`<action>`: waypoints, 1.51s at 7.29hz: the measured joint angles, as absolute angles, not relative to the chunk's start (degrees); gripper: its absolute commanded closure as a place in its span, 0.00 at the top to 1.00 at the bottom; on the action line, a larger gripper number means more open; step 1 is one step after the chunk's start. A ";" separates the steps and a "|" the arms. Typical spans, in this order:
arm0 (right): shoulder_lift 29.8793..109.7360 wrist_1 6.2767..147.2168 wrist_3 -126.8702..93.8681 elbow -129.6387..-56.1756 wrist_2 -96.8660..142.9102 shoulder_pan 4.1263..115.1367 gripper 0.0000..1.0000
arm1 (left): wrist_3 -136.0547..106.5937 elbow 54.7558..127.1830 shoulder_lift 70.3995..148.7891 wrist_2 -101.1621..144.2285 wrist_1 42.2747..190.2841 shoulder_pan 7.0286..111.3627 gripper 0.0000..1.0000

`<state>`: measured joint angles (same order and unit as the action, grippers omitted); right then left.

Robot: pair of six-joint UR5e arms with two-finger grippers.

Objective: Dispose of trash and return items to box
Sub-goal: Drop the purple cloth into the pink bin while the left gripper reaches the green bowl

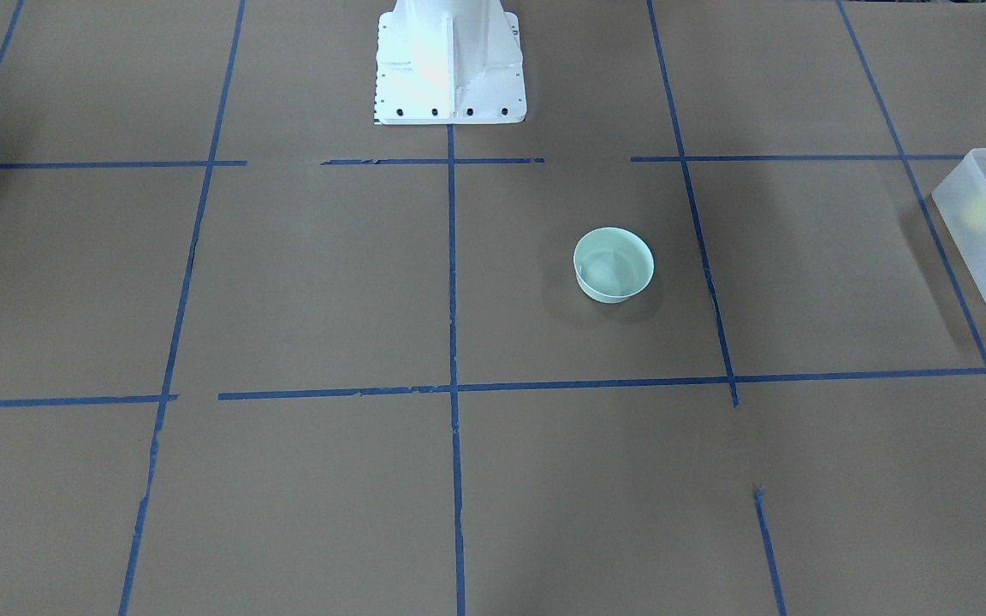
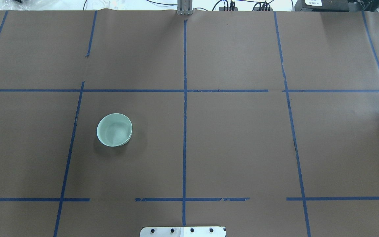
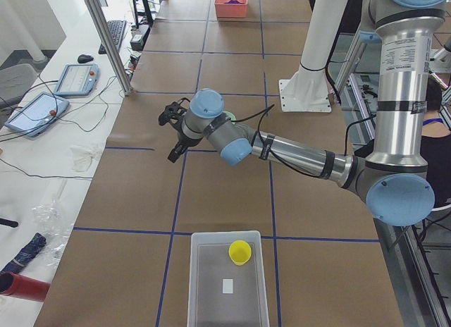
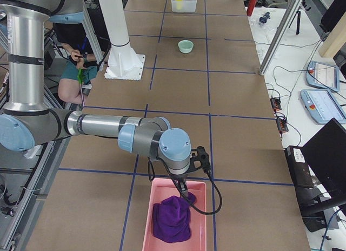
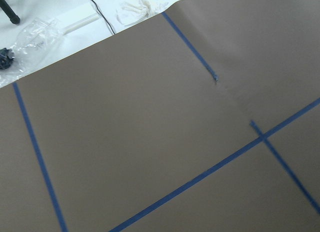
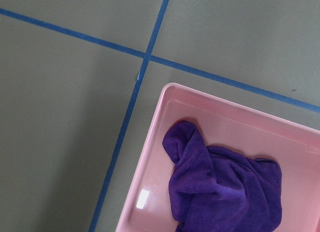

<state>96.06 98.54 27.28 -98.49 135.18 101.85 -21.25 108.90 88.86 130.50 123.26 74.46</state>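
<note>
Currently the bowl [image 2: 114, 130] stands upright on the table [image 2: 242, 148], on the robot's left half, well apart from the box [image 3: 211, 299]. Judged light, stiff and slick: pinch one rim wall. Left gripper [image 3: 173, 133] and right gripper [image 4: 188, 190] are open.

Brown taped table [image 2: 242, 148] carries bowl [image 2: 114, 129], box [image 3: 211, 292], pink tray [image 6: 155, 157].

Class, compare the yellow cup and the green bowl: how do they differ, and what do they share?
Colour: the cup is yellow, the bowl pale green. Place: the cup is inside the box, the bowl stands on the table, outside it. Shape: the bowl looks wider than the cup. Both are round, open containers.
</note>
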 measured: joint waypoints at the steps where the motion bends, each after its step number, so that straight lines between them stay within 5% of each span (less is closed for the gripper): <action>1: 96.14 97.42 22.07 -99.94 135.24 100.26 1.00 | -30.25 111.64 89.33 126.38 123.26 67.99 1.00; 2: 96.62 93.82 16.87 -100.71 135.20 98.22 1.00 | -38.54 113.24 90.18 122.11 123.28 61.47 1.00; 5: 100.81 76.67 2.73 -101.09 134.90 92.30 1.00 | -65.09 113.89 91.95 108.34 123.33 44.62 0.70; 8: 101.65 73.60 0.96 -101.13 134.89 91.30 1.00 | -82.86 108.50 96.72 97.48 123.34 34.34 0.68; 10: 101.67 73.43 0.96 -101.22 134.91 91.21 1.00 | -85.06 105.84 98.20 95.61 123.31 31.92 0.50; 11: 101.64 73.40 0.96 -101.23 134.91 91.18 1.00 | -85.11 105.25 98.37 95.37 123.31 30.76 0.30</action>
